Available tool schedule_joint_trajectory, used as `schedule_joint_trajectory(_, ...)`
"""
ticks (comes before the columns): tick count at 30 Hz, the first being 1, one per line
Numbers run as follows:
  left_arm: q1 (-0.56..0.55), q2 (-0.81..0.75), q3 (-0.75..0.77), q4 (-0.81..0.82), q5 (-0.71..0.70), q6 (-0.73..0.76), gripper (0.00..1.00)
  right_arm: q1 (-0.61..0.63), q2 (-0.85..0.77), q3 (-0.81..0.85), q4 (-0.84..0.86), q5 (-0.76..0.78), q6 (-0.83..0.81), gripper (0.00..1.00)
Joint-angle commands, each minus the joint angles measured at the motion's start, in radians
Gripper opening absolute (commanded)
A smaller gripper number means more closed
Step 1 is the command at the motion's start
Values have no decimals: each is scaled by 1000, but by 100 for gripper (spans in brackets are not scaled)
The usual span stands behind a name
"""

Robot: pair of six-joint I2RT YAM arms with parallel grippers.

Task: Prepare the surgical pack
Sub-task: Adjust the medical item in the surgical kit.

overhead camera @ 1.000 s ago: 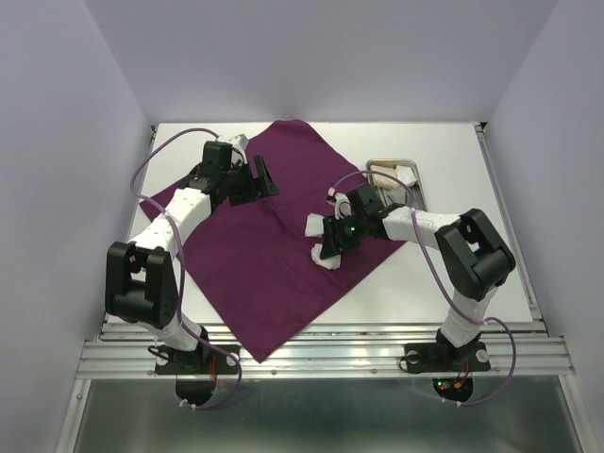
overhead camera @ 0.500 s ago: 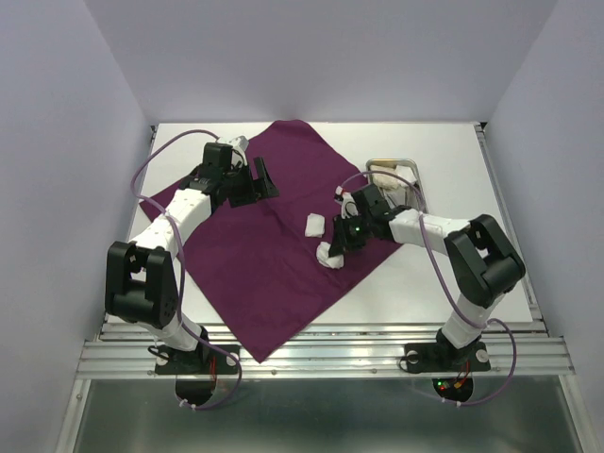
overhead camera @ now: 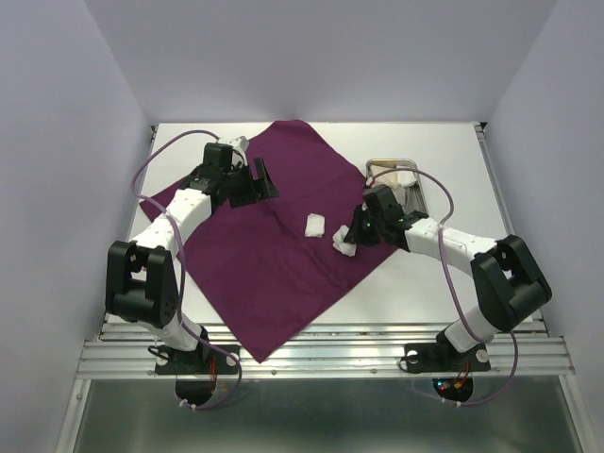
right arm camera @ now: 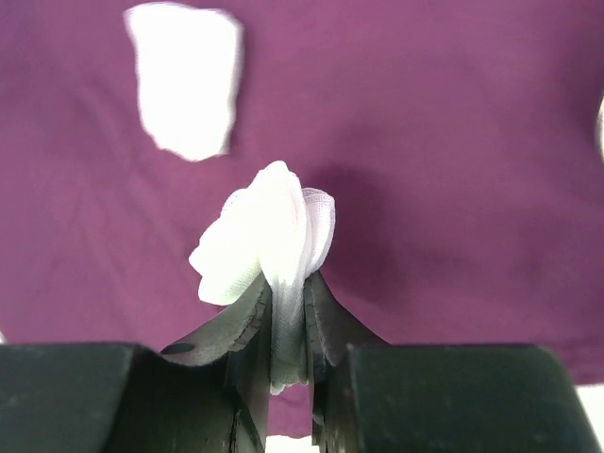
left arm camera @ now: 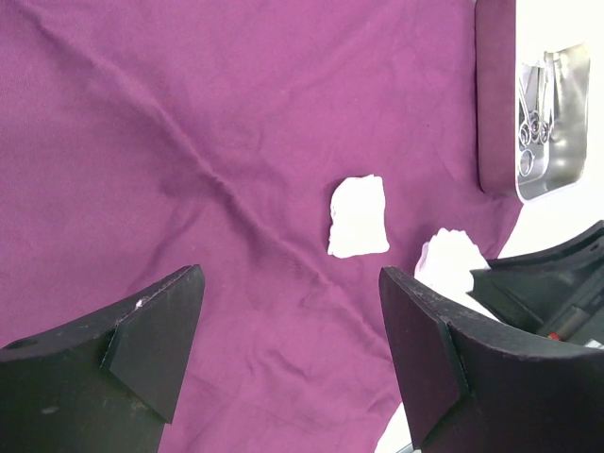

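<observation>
The left tool (overhead camera: 257,179) hovers above the purple cloth wrap (overhead camera: 250,260), over its far left part. Its jaws are spread wide and hold nothing. From its wrist view the cloth lies mostly flat, with a few shallow creases.

Near the middle of the cloth, a little toward its right corner, a flat gauze piece (overhead camera: 314,225) rests on the fabric. It is roughly square, its slightly longer side running from far to near.

Just right of that piece, and slightly nearer the cloth's near edge, the right tool (overhead camera: 351,236) is pinched tight on a gauze wad (right arm camera: 269,236). The wad bulges out above the fingertips. The right wrist view shows a dark shadow on the cloth below it, so I judge it is raised off the fabric and not resting on it.

Off the cloth's right corner, a steel tray (overhead camera: 392,162) sits on the white counter (overhead camera: 453,151). It holds scissor-like instruments (left arm camera: 533,123) and more white gauze.

The step in hand looks like carrying gauze from the tray onto the cloth. The next move turns on one relation: the wad hangs over the cloth beside the flat piece, apart from it, and the right arm alone is on it. Lowering and opening would set it down beside its mate.
</observation>
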Motion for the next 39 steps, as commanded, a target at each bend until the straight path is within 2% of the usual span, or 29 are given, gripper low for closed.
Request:
schedule_joint_trajectory(1, 7, -6, 17, 16, 1, 20, 86, -5, -52, -57, 51, 179, 211, 10)
schedule_joint_trajectory(5, 7, -3, 17, 18, 2, 17, 86, -5, -50, -130, 172, 159, 352, 11)
schedule_joint_trajectory(10, 7, -1, 22, 18, 7, 17, 86, -5, -21, -149, 192, 161, 393, 16)
schedule_joint_trajectory(11, 7, -1, 24, 18, 7, 17, 86, -5, -20, -150, 189, 158, 398, 19)
schedule_joint_trajectory(12, 7, 0, 25, 18, 7, 18, 86, -5, -20, -152, 195, 150, 401, 31)
schedule_joint_trajectory(14, 7, 2, 25, 18, 7, 17, 86, -5, -20, -156, 194, 140, 400, 40)
schedule_joint_trajectory(15, 7, 2, 27, 18, 7, 17, 86, -5, -23, -158, 183, 150, 397, 48)
schedule_joint_trajectory(16, 5, 2, 27, 19, 8, 17, 86, -5, -27, -156, 177, 155, 390, 50)
schedule_joint_trajectory(24, 5, 7, 28, 21, 16, 15, 86, -5, -38, -117, 65, 242, 286, 53)
schedule_joint_trajectory(33, 4, 7, 22, 25, 16, 14, 86, -5, 19, -61, -1, 169, 168, 53)
schedule_joint_trajectory(36, 4, 5, 19, 25, 14, 14, 86, -5, 37, -58, -20, 190, 142, 62)
schedule_joint_trajectory(39, 4, 5, 17, 25, 14, 14, 86, -5, 45, -54, -40, 205, 119, 66)
